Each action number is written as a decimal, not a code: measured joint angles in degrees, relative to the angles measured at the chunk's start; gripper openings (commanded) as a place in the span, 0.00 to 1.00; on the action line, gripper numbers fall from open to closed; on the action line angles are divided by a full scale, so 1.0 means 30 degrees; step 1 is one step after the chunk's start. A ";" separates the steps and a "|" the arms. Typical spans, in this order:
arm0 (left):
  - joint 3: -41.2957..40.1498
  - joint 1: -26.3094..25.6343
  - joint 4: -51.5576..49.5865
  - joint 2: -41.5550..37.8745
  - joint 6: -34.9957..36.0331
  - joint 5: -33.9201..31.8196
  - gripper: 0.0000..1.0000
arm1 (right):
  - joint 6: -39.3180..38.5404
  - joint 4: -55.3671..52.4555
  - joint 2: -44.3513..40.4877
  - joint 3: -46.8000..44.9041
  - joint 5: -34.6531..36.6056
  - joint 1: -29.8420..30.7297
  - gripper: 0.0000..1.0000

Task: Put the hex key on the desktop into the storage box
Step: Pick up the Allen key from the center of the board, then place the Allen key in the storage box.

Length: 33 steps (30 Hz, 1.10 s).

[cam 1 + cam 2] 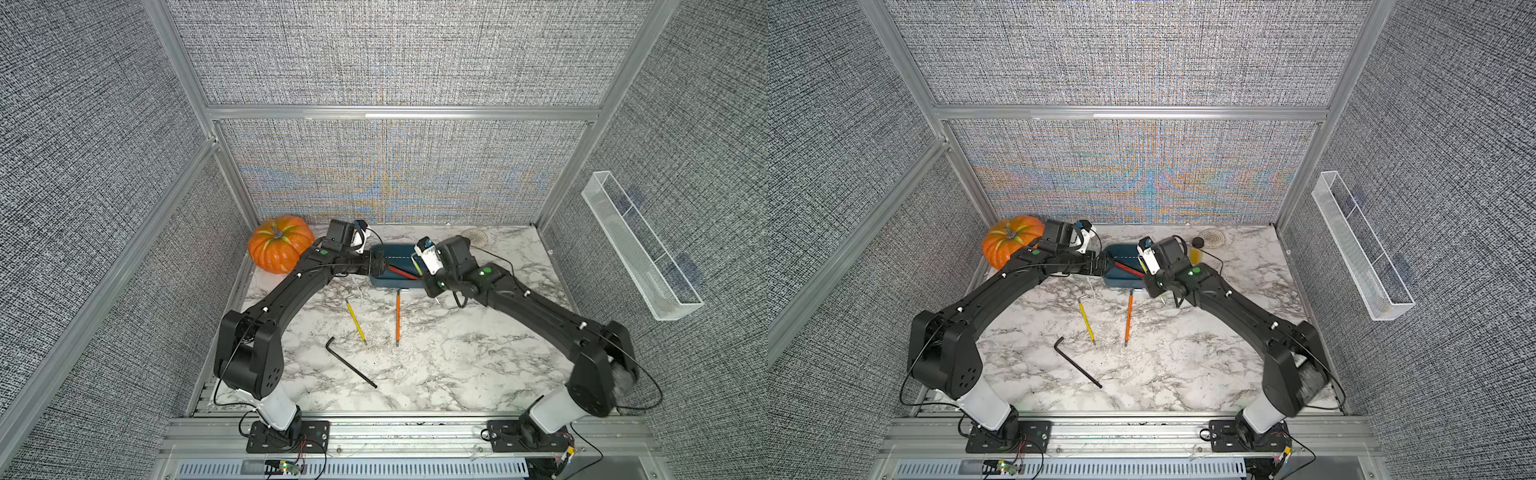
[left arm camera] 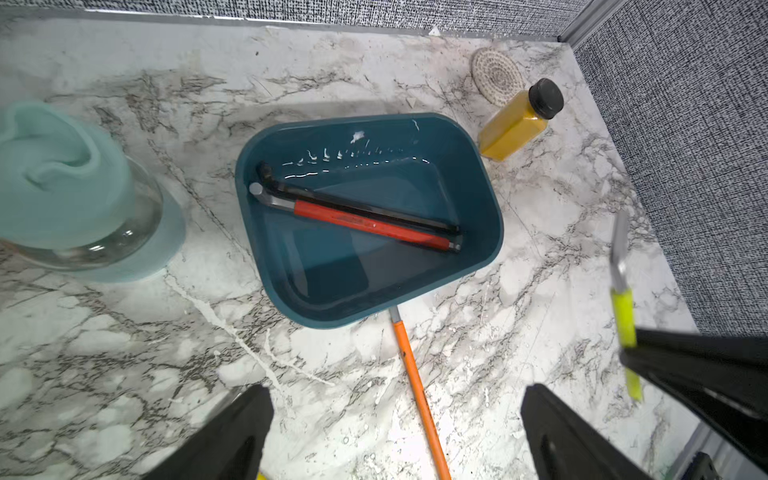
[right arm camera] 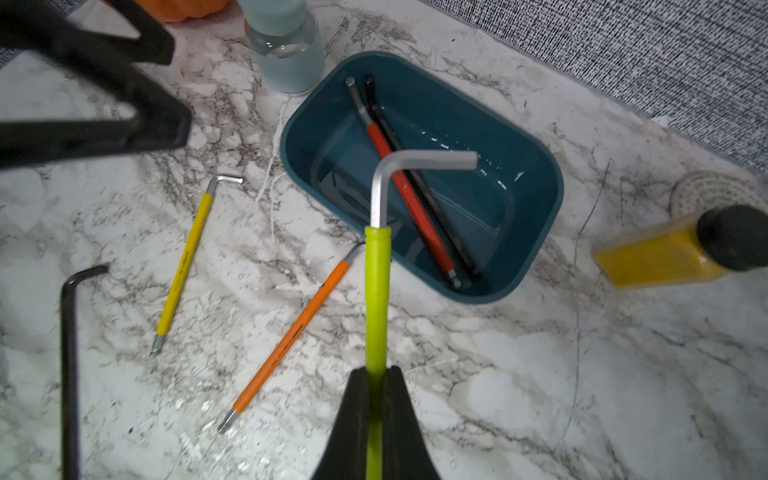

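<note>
Right gripper (image 3: pixel 376 372) was shut tight on the lime-green hex key (image 3: pixel 377 282), both jaws pinching the lower part of its coloured sleeve with no gap; the grip sat far from the bend, I think so that the short silver arm could go ahead of the fingers and reach the storage box (image 3: pixel 536 208) first; in the right wrist view this bent end appeared over the box's opening, but how high above it I could not tell; the box stood on the desktop (image 3: pixel 498 395) close to the middle of its far edge, and its open top and low walls seemed the reason for bringing the key from above; inside it a red hex key (image 3: pixel 412 203) and a dark hex key (image 3: pixel 459 249) lay side by side on the diagonal, probably because they were too long to lie straight; three more keys lay on the desktop: a yellow hex key (image 3: pixel 186 262) and an orange hex key (image 3: pixel 292 336) in the middle, the orange one with its bent end at the box's near wall, and a black hex key (image 3: pixel 68 353) closer to the near edge, toward the left side. Left gripper (image 2: pixel 395 390) hung by the box's left end with its jaws wide apart and nothing between them; probably it stood aside so as not to block the other arm.
</note>
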 measured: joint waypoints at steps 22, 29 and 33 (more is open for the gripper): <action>-0.2098 0.0044 0.1122 -0.0976 -0.0670 0.0583 1.00 | -0.6142 -0.1450 1.0586 1.0659 -0.0240 -0.1297 0.00; -0.2470 0.0058 0.1654 -0.0984 -0.0874 0.0809 1.00 | -0.6499 -0.1668 1.2225 1.1570 -0.0066 -0.0772 0.00; -0.2601 0.0058 0.1741 -0.1013 -0.0867 0.0765 1.00 | -0.6521 -0.1880 1.2604 1.1744 -0.0255 -0.0714 0.00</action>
